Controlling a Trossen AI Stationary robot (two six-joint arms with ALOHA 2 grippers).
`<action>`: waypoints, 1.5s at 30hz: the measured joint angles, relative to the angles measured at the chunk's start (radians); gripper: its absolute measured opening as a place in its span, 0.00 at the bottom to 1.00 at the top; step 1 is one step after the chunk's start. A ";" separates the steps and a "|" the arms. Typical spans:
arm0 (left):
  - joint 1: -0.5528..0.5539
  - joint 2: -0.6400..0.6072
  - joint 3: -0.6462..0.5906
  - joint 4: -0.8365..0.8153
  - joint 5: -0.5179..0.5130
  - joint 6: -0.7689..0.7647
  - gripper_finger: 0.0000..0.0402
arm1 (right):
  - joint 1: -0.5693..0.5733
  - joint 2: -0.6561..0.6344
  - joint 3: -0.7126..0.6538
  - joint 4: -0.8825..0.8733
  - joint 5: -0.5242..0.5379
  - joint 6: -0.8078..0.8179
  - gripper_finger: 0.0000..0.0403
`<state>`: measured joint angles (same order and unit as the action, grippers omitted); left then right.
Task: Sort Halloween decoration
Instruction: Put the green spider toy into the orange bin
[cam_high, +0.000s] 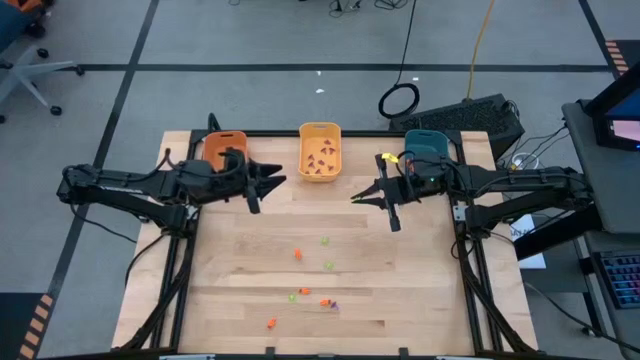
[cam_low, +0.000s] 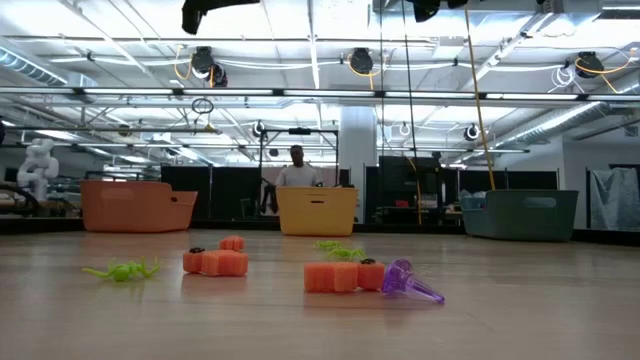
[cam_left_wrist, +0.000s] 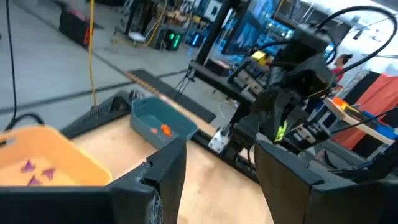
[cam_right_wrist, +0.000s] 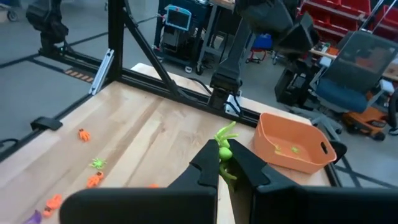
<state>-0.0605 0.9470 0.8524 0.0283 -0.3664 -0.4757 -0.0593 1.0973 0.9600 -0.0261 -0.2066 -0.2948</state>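
My right gripper (cam_high: 357, 197) hangs above the table's far middle, in front of the teal bin (cam_high: 425, 150). It is shut on a light green spider-like trinket (cam_right_wrist: 224, 148). My left gripper (cam_high: 275, 178) is open and empty above the table, in front of the orange bin (cam_high: 225, 150). Loose trinkets lie on the near half of the table: orange ones (cam_high: 297, 254), green ones (cam_high: 329, 264) and a purple one (cam_high: 334, 307). In the low view the orange ones (cam_low: 340, 277) and the purple one (cam_low: 410, 283) lie nearest. The yellow bin (cam_high: 320, 150) holds purple pieces (cam_left_wrist: 28, 167). My right gripper pinches the green trinket's body (cam_right_wrist: 222, 154) between its two fingertips (cam_right_wrist: 208, 163). The fingers reach out toward the table's left. The trinket's legs (cam_right_wrist: 227, 130) stick out past the fingertips. It is lifted clear of the table.
The three bins stand in a row along the far edge. The orange bin (cam_right_wrist: 292, 146) holds green pieces and the teal bin (cam_left_wrist: 158, 124) holds orange pieces. A dark frame edges the table. A person (cam_low: 297, 170) stands in the room beyond.
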 joint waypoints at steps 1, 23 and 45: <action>0.000 0.000 0.000 0.013 0.000 0.017 0.47 | 0.000 0.000 0.000 0.000 0.000 0.009 0.00; -0.002 0.034 0.031 0.202 0.078 0.173 0.47 | 0.000 0.003 0.000 0.001 0.000 0.122 0.00; -0.002 0.359 0.322 0.193 0.206 0.327 0.47 | 0.000 0.003 0.000 0.001 0.003 0.202 0.00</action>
<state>-0.0624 1.3057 1.1742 0.2214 -0.1608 -0.1486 -0.0593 1.1004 0.9600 -0.0250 -0.2033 -0.0927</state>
